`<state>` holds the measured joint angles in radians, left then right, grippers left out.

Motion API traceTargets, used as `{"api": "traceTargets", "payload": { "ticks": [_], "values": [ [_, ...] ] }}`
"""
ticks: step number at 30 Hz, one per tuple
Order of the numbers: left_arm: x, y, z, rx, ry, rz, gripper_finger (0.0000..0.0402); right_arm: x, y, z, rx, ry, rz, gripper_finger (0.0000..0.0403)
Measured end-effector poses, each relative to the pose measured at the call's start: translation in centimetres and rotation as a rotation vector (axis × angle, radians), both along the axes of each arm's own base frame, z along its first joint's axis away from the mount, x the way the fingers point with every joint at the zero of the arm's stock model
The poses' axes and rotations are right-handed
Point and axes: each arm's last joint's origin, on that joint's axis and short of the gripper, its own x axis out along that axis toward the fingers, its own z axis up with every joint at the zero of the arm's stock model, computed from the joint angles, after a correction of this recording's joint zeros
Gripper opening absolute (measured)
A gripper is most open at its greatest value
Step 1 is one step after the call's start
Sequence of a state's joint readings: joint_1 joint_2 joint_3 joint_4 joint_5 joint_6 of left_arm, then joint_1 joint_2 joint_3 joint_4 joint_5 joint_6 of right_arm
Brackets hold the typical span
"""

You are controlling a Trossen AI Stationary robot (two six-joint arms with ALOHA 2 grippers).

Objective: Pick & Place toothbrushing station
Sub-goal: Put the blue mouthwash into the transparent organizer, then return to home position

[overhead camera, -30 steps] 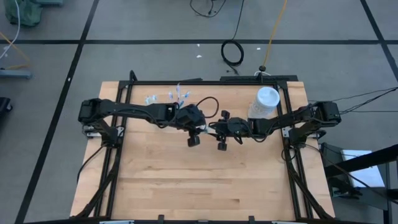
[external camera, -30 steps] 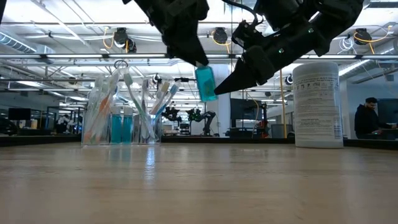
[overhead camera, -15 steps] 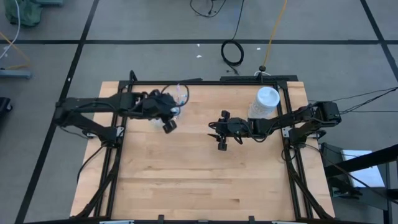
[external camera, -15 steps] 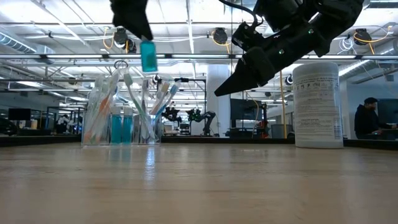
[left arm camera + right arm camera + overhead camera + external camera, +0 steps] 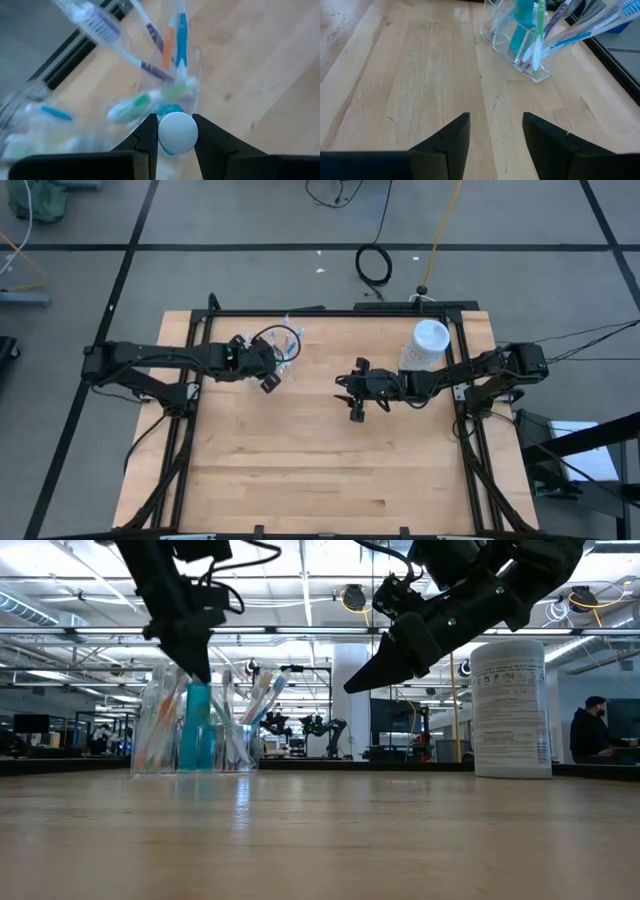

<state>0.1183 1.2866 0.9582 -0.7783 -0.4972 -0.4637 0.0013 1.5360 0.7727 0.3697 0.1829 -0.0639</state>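
Teal tube [image 5: 195, 725] upright — white cap up

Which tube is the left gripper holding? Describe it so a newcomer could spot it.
Start at the clear plastic holder of toothbrushes near the table's far left edge. The left gripper hangs directly over it, shut on a teal tube by its white cap. Unlike the other teal tube standing free inside the holder, this one is pinched between dark fingers.

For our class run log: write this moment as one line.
left gripper: shut on teal tube, lowering into clear cup | right gripper: open, mid-table
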Motion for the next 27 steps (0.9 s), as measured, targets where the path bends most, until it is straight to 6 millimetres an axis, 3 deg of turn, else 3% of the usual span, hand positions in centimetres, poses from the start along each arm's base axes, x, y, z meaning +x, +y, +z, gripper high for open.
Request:
{"api": "traceTargets", "payload": {
  "ticks": [9, 20, 27],
  "values": [
    [0.1, 1.6, -0.9, -0.075, -0.067, 0.071, 0.0096, 0.0, 0.0, 0.0, 0.0, 0.001, 0.0, 0.0174],
    [-0.1, 1.9, -1.1, -0.092, -0.033, 0.051, 0.0173, 0.0, 0.0, 0.0, 0.0, 0.001, 0.0, 0.0174],
    [-0.1, 1.9, -0.9, -0.078, -0.013, 0.015, 0.0172, 0.0, 0.0, 0.0, 0.0, 0.001, 0.0, 0.0175]
  ]
}}
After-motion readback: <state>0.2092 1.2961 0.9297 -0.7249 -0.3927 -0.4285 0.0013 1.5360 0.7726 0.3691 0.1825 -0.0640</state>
